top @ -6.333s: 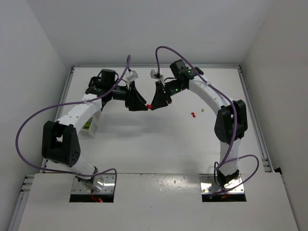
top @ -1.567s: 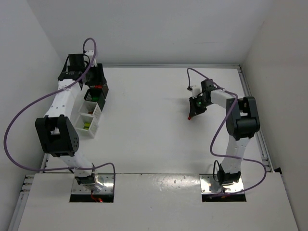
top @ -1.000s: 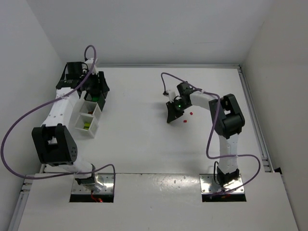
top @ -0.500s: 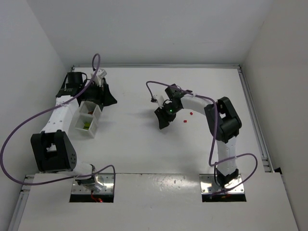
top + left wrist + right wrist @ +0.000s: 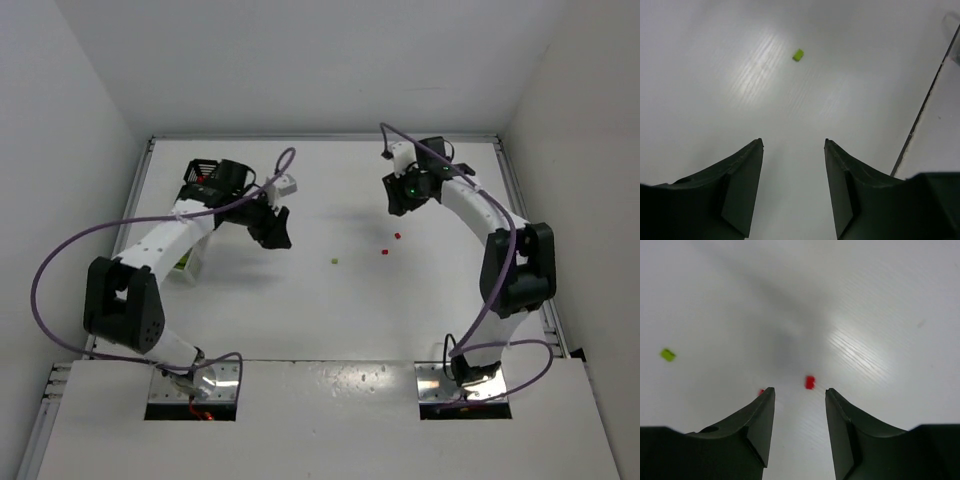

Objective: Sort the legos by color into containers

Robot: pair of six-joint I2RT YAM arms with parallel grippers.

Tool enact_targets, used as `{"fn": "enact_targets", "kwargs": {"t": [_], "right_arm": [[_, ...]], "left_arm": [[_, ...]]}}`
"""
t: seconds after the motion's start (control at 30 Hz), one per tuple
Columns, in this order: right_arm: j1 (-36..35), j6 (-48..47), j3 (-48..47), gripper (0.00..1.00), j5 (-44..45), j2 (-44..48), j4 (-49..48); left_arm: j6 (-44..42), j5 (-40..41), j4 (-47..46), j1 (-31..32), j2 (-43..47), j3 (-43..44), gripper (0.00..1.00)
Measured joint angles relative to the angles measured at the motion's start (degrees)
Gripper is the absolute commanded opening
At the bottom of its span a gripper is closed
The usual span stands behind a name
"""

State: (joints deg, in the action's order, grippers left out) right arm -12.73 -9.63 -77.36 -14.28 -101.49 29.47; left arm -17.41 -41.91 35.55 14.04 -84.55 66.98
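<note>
Three tiny legos lie loose mid-table: two red ones [image 5: 397,236] [image 5: 384,251] and a yellow-green one [image 5: 334,261]. My left gripper [image 5: 274,232] hovers left of them, open and empty [image 5: 792,142]; its wrist view shows the yellow-green lego [image 5: 798,55] well ahead. My right gripper [image 5: 399,200] hangs behind the red pair, open and empty [image 5: 799,390]. One red lego [image 5: 810,382] sits just beyond its tips, another red one [image 5: 761,391] peeks beside the left finger, and the yellow-green lego [image 5: 668,354] is far left. The containers stand at the left edge: a black bin [image 5: 204,170] and a white bin [image 5: 186,264], partly hidden by my left arm.
The table's raised rail runs along the right side [image 5: 528,240] and the near edge shows as a dark line in the left wrist view [image 5: 922,110]. White walls close in the back and both sides. Purple cables loop over both arms.
The right gripper has swung from mid-table to the back right. A yellow-green lego now lies where it was. The left gripper has left the bins and moved toward the centre.
</note>
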Motion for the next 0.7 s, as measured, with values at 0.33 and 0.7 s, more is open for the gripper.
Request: {"fn": "enact_targets", "kwargs": {"t": [0.33,0.7], "right_arm": [[13.8,-1.0,5.9,0.52,6.7,-0.8,0.5],[16.2,-1.8,10.4,0.54,5.7,1.1,1.1]], "left_arm": [[-2.3,16.6,2.5,17.5,-19.7,12.0,0.51],[-5.8,27.3,5.2,24.2,-32.3,20.7,0.39]]}}
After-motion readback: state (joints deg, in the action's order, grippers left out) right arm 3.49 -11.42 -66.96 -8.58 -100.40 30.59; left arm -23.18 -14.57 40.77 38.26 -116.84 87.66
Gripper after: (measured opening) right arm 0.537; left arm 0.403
